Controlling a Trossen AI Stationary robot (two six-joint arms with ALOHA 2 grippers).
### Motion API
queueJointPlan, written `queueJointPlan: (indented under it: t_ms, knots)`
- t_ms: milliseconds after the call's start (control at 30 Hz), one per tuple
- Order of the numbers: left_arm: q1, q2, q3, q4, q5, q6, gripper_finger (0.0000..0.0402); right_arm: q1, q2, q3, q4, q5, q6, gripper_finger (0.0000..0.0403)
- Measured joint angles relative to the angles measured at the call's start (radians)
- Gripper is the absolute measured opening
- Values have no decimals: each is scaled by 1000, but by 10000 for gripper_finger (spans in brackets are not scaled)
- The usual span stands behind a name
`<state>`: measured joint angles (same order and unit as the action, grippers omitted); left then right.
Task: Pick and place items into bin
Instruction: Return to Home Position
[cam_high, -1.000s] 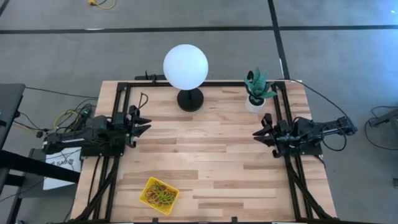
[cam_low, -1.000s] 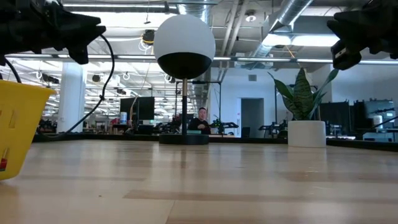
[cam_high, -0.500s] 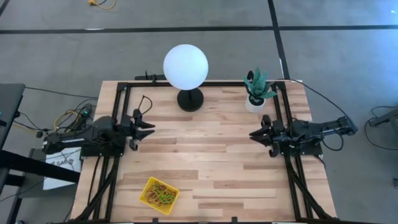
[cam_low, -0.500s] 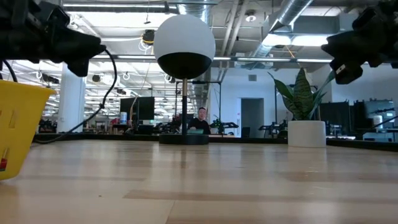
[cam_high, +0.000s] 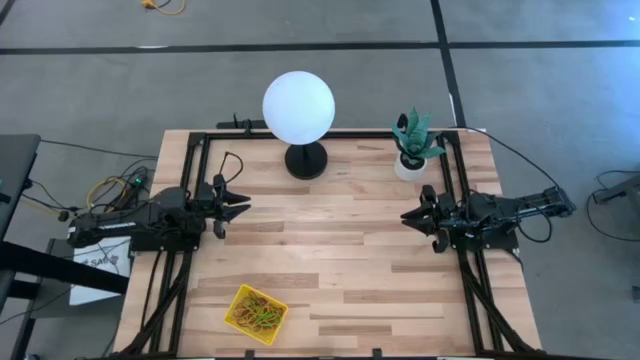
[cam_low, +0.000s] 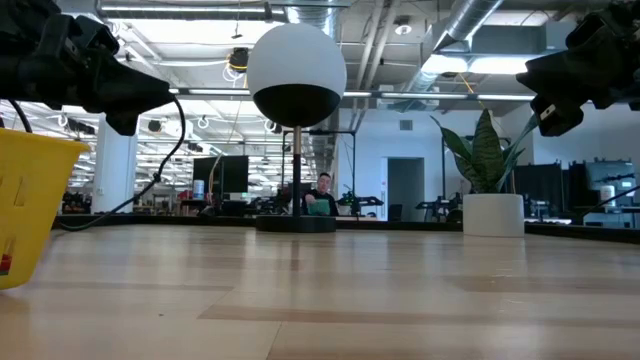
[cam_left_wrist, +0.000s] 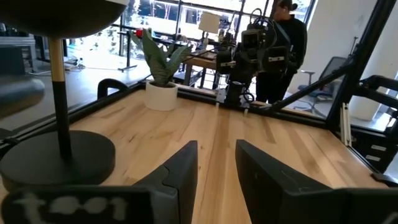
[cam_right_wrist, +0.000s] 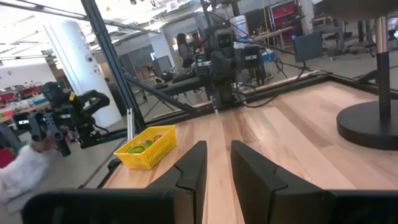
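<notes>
Hovering at opposite table (cam_high: 330, 250) edges: left claw (cam_high: 240, 203), right claw (cam_high: 408, 215).

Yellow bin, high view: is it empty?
No, a tangle of red, green and yellowish rubber bands lies inside the yellow bin.

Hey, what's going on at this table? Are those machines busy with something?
Two robot arms are on a job of putting rubber bands into a yellow bin. Right now neither holds anything. The left pincer hangs open over the left side of the table, and the right pincer hangs open over its right side. The bands lie heaped in the bin, near the front left corner. A globe lamp and a potted plant stand at the far edge.
</notes>
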<state>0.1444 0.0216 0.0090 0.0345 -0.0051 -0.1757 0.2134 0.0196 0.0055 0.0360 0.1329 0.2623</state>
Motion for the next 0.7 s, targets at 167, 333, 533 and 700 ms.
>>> queueJointPlan:
  t_ms: [167, 333, 533, 700]
  knots:
    - [0, 0, -1, 0, 0, -4, 98, 0, 0, 0, 0, 0, 0, 67]
    - [0, 0, -1, 0, -1, 1, 98, 0, 0, 0, 0, 0, 0, 67]
    - [0, 0, -1, 0, -1, -2, 98, 0, 0, 0, 0, 0, 0, 67]
    - [0, 0, -2, -1, -2, -6, 98, 0, 0, 0, 0, -1, 0, 67]
